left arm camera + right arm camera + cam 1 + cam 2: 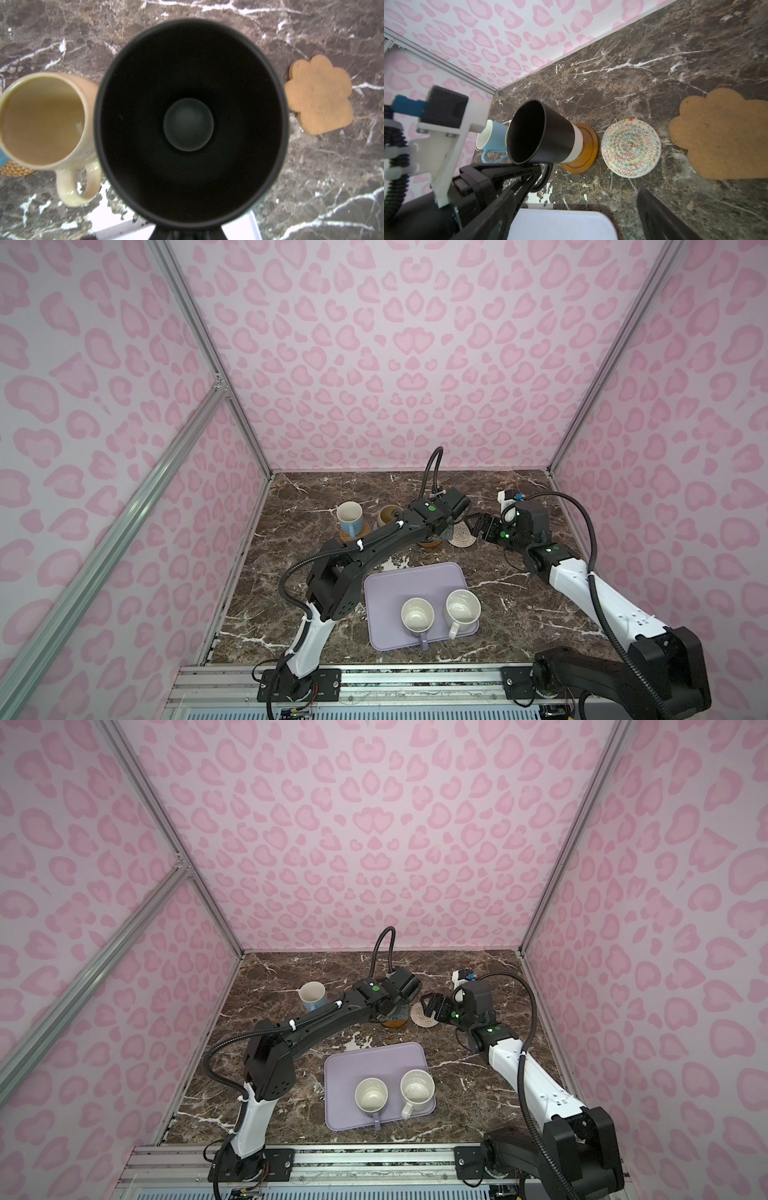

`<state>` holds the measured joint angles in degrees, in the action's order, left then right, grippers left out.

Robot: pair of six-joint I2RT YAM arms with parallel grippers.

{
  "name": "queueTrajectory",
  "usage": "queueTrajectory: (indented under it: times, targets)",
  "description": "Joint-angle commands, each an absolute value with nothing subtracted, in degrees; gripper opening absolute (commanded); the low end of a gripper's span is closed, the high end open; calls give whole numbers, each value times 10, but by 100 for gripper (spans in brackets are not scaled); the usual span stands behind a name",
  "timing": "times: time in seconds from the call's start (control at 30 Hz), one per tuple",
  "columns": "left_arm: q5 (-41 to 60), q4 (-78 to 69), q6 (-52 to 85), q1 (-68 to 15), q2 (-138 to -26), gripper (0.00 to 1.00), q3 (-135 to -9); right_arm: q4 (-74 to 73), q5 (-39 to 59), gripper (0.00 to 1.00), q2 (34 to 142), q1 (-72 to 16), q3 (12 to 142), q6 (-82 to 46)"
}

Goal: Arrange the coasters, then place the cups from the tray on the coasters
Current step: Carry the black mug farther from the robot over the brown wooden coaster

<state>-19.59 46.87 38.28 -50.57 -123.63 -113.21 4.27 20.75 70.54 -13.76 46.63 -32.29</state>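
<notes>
The black mug [542,133] is in the air above the brown wooden coaster [589,151], and the left claw [538,169] is closed on the handle of this mug. On one side the pale yellow mug [43,120] is just beside it, and further along the row the light blue mug [349,519] sits on the orange woven coaster [354,536]. On the other side only a thin strip of table [519,614] separates the wooden disc from the cream woven coaster [631,148]. The right claw [473,526] hangs over the edge of this coaster, with the jaws wide apart and nothing between them. The tan flower-shaped coaster [720,135] lies next, apart and bare. Nearer to the robot, bare table separates the row from the lavender tray [415,576]. Its far half is free. The lavender mug [417,616] and the speckled mug [462,610] stand close to its near rim, and the handle of the lavender mug reaches over that rim.
</notes>
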Motion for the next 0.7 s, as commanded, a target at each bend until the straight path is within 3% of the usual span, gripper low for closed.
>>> queueTrajectory:
  times: [0.0,0.67]
  targets:
    - [-222,485,397,-502,-1264,1,-1161,42,226,93,715,-131,463,-319]
    - [-203,489,437,-490,-1293,2,-1150,37,245,92,734,-116,461,-330]
